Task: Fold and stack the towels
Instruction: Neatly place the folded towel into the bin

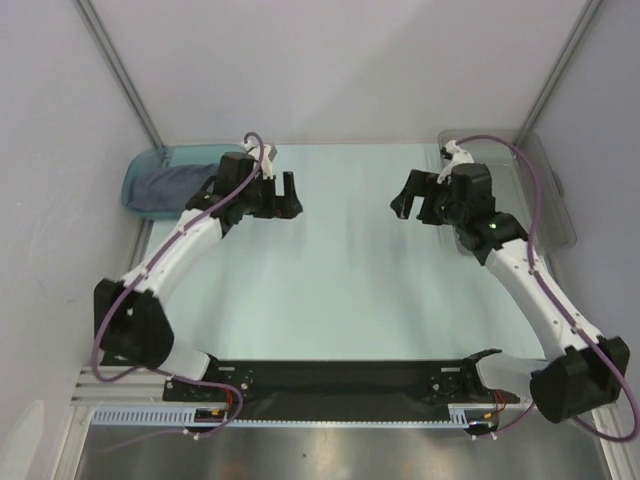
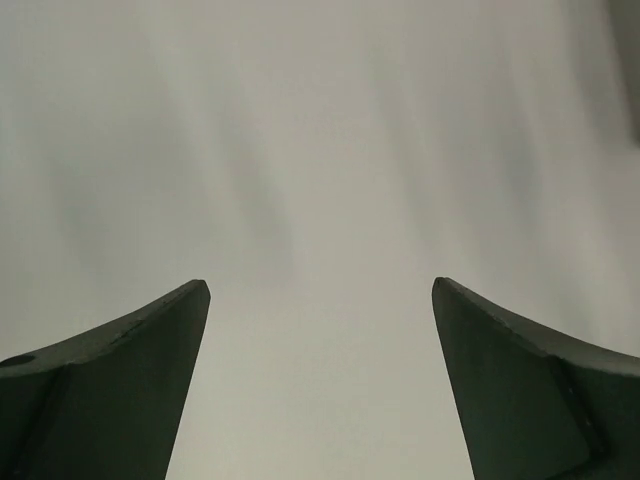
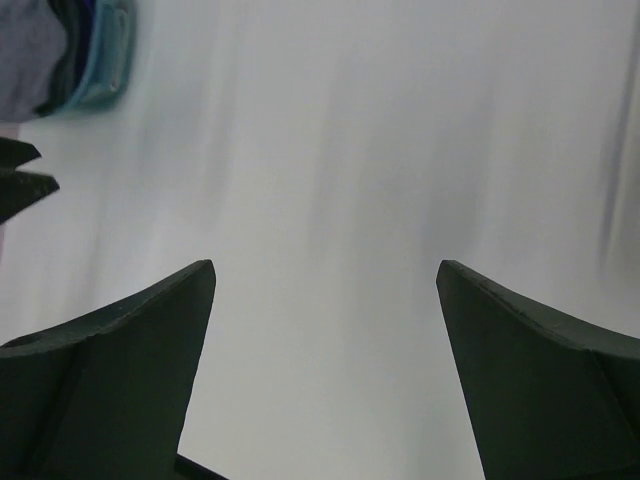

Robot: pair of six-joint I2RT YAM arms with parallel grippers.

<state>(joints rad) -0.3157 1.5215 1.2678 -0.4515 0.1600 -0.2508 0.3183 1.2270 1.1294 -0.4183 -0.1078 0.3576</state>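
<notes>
The left gripper (image 2: 321, 284) has its two dark fingers (image 2: 120, 390) spread wide apart. Only a pale, blurred surface (image 2: 320, 150) with faint grey streaks shows between and beyond them. Far off to the gripper's upper right sits a dark strip (image 2: 632, 60), possibly an edge.

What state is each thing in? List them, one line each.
left gripper: open, empty, above the table.
right gripper: open, empty, above the table.
grey-blue towel: lying in the teal tray.
teal tray: upright, holding the towel.
clear bin: upright, partly hidden by the right arm.
</notes>
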